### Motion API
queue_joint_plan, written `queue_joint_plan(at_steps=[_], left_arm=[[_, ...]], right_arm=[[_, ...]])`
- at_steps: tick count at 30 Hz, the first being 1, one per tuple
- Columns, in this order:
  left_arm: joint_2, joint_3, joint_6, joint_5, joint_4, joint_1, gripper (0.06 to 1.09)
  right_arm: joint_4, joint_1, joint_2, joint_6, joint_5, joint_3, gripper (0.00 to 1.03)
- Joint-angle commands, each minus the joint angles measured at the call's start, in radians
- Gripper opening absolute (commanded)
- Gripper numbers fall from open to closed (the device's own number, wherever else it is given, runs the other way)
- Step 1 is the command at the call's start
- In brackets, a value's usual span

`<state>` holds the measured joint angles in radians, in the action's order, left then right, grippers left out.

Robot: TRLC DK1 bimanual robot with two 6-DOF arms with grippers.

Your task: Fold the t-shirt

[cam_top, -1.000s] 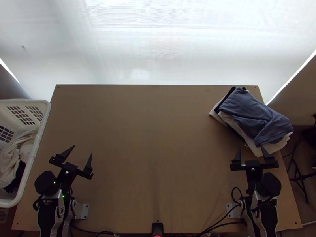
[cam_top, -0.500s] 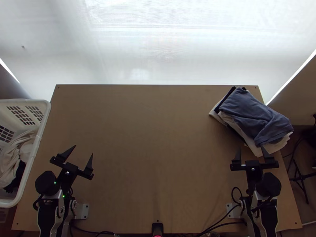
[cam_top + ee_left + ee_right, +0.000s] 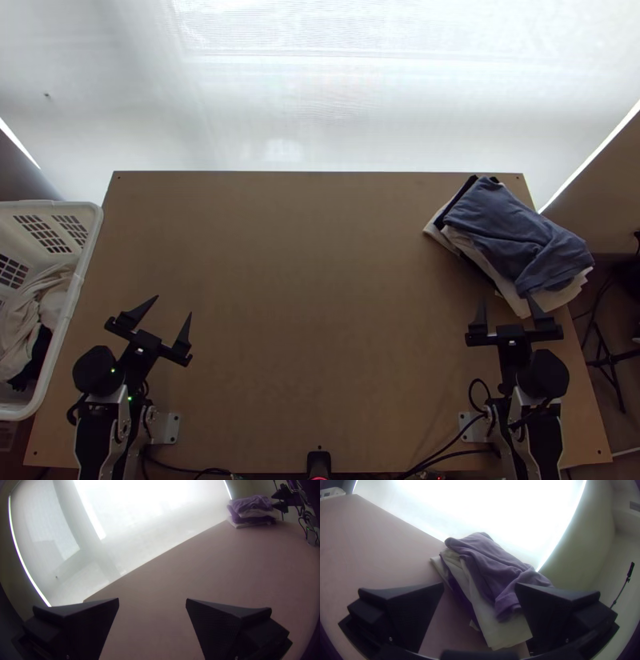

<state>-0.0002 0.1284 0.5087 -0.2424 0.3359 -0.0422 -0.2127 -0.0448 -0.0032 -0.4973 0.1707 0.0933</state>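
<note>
T-shirt of the task is, as it seems to me, the blue-grey cloth which lies folded and a little wrinkled on top of a pile of garments; I cannot tell this with full certainty. The pile is on the light wooden table, at its right side, from the far corner down toward the right arm. Below the blue-grey cloth one sees white cloth and black cloth, also laid flat in layers, with the edges not well aligned.

The left gripper is above the near left part of the table. It is in released state: its two black fingers stand wide apart, and in the left wrist view the bare table surface shows between them.

The right gripper is at the near end of the pile. It is released also, with the fingers well separated. One finger is very close to the cloth, but if they touch I cannot tell.

At the left edge of the table stands a white plastic basket with slotted walls, and inside it lie bunched off-white cloth and dark cloth.
</note>
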Motion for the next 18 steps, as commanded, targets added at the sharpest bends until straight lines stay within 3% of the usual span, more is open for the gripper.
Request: queue_joint_plan(at_steps=[1,5,10,13,16,18], left_arm=[[0.009,0.102,-0.032,0.086,0.012,0.002,1.03],[0.169,0.274,-0.137,0.184,0.026,-0.001,1.03],[0.486,0.636,-0.311,0.410,0.184,-0.028,1.04],[0.635,0.850,-0.383,0.419,0.333,-0.151,1.04],[0.761,0.987,-0.417,0.407,0.420,-0.344,1.04],[0.845,1.045,-0.437,0.408,0.453,-0.455,1.04]], right_arm=[[-0.011,-0.036,-0.001,0.005,-0.039,0.002,0.99],[0.013,-0.079,-0.001,-0.145,-0.039,0.005,0.99],[-0.034,-0.076,-0.001,-0.215,0.004,0.008,0.99],[-0.054,-0.076,-0.003,-0.333,0.036,0.006,0.99],[-0.198,-0.089,-0.001,-0.417,0.033,0.008,0.99],[-0.252,-0.099,-0.001,-0.386,0.033,0.013,0.99]])
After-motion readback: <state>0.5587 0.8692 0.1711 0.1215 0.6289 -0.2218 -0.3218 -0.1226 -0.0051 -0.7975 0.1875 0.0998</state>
